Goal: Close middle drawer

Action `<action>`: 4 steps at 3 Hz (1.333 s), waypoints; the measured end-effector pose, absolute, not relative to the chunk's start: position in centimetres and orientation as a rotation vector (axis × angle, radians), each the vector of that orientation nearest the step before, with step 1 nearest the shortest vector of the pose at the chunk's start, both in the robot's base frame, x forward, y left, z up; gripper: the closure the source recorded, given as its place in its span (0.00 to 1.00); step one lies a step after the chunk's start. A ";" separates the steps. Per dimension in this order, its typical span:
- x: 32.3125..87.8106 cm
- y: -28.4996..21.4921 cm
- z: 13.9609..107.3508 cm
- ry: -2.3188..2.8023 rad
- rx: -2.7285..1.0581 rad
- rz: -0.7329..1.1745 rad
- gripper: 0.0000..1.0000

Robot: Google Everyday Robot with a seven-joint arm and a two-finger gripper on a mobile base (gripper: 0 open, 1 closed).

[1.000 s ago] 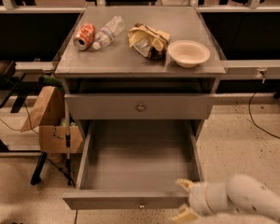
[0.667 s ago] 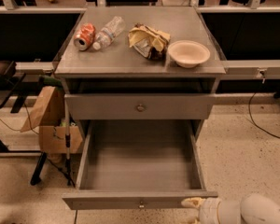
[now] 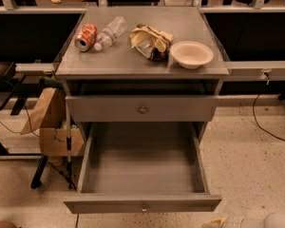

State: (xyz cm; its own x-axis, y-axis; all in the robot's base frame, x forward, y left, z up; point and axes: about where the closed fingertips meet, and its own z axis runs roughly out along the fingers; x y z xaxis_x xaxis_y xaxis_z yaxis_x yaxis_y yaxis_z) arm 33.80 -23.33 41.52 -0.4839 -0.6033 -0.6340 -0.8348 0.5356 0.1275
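Camera view from above and in front: at far left a cardboard box [image 3: 57, 139] with a brown paper bag [image 3: 46, 112] leans beside the desk [image 3: 133, 65]. On the desk top lie a soda can [image 3: 86, 36] on its side, a clear water bottle [image 3: 110, 32] just beside it, a crumpled snack bag [image 3: 150, 42], then a pale bowl [image 3: 191, 54] standing upright. Below, the upper drawer [image 3: 109, 109] is shut. The middle drawer [image 3: 109, 204] stands wide open beneath it, its gray tray bare. My gripper [image 3: 217, 221] sits at the bottom right edge, just below the drawer's front right corner, apart from it; the gripper is shut, but I cannot tell whether it holds anything.
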 end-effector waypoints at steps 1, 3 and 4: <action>36.9 -24.6 37.4 2.300 -1.054 0.640 1.00; 41.1 -24.0 34.7 2.347 -0.968 0.690 1.00; 41.5 -23.7 35.1 2.347 -0.959 0.685 1.00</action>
